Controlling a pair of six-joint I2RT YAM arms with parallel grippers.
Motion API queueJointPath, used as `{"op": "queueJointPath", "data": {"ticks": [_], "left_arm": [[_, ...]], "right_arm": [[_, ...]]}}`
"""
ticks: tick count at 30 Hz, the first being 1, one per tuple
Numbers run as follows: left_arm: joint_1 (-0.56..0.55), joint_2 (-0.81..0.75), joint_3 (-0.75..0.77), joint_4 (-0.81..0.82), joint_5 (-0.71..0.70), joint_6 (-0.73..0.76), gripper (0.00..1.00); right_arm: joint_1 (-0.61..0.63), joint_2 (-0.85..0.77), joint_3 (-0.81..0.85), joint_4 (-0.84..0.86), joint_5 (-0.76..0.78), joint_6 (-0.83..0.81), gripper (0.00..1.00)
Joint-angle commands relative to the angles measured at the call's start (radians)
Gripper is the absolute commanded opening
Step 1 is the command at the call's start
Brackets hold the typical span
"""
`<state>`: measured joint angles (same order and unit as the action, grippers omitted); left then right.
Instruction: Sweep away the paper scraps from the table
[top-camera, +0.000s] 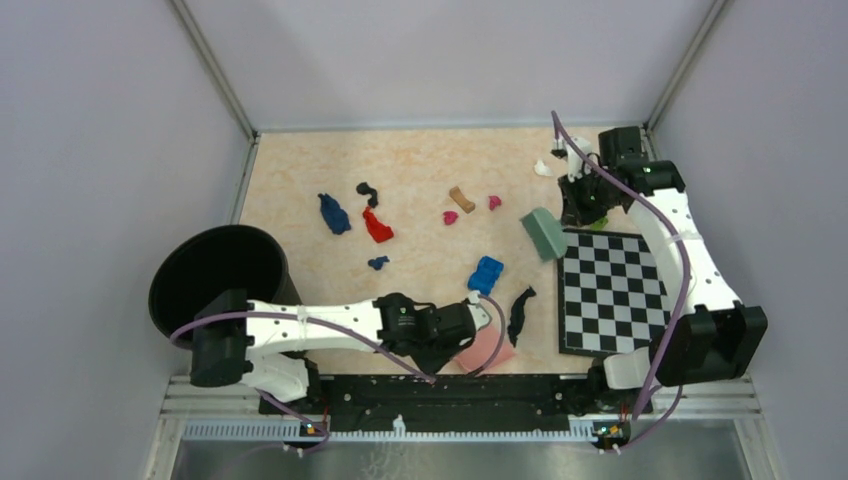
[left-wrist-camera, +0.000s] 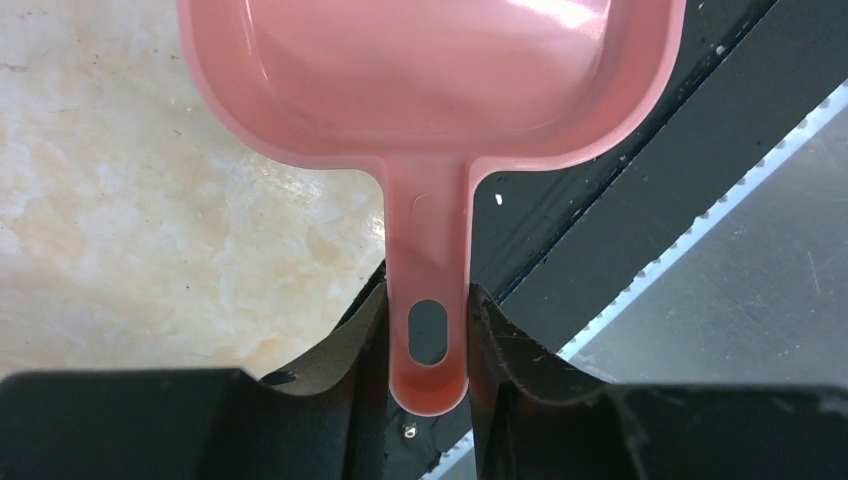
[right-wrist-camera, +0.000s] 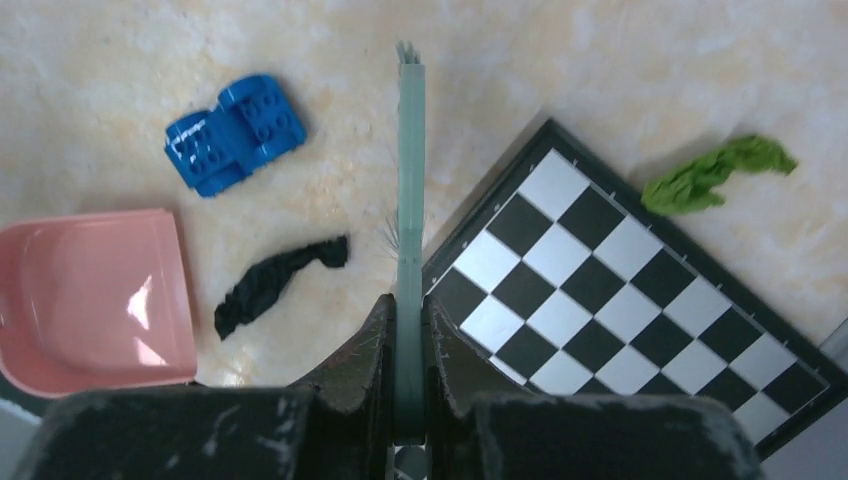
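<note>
Counter (top-camera: 420, 160): one large beige-peach marbled surface in a grey metal frame. Its long axis runs left to right in the top view.
Bin: one black round bin (top-camera: 215, 275) at the near-left corner, beside the left arm's base.
Board: one black-and-white chequered board (top-camera: 612, 292), flat on the counter at near right, with a corner pointing at the brush.
Left tool (left-wrist-camera: 428, 300): clenched on the handle of the pink plastic dustpan (left-wrist-camera: 430, 80). The handle end lies over the dark rail at the near edge, and the pan reaches onto the counter.
Right tool (right-wrist-camera: 408, 300): clenched on the grey-green flat brush (right-wrist-camera: 408, 150), seen edge-on from the wrist and pointing straight away from the tool, beside the board's corner.
Toy: one bright blue blocky toy (top-camera: 485, 274), just beyond the black strip (not paper).
Paper scraps: ten counted, all lying on the counter.
Black crinkled strip (top-camera: 520, 312): the longest scrap. Its long axis runs near to far, and it lies between dustpan and board, touching neither.
Dark blue scraps: two, the larger (top-camera: 334, 213) far left with its long axis slanted, the smaller (top-camera: 378, 263) nearer.
Red scrap (top-camera: 377, 226): one, just right of the larger blue.
Green scrap (right-wrist-camera: 715, 172): one, elongated, just off the board's edge.
Black curl (top-camera: 368, 190): one, beyond the red.
Brown scrap (top-camera: 461, 198): one, mid-counter.
Magenta scraps: two (top-camera: 450, 216) (top-camera: 494, 202), flanking the brown.
White scrap (top-camera: 542, 168): one, far right.
</note>
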<state>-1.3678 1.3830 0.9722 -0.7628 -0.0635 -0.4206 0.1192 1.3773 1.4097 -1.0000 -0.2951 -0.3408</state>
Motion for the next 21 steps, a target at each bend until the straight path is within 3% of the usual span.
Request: {"op": "queueJointPath", "data": {"ticks": [1,11,21], "left_arm": [[-0.013,0.06,0.102,-0.121,0.01,0.047,0.0],[-0.014,0.224,0.215,-0.147,-0.002,0.127,0.0],[-0.014,0.336,0.29,-0.063,-0.038,0.102,0.0]], "right_arm": [[0.022,0.003,0.013,-0.158,0.083,0.011,0.0],[0.133,0.002,-0.161,-0.076,0.088,0.137,0.0],[0.135,-0.021,-0.096,-0.182,-0.025,0.129,0.0]]}}
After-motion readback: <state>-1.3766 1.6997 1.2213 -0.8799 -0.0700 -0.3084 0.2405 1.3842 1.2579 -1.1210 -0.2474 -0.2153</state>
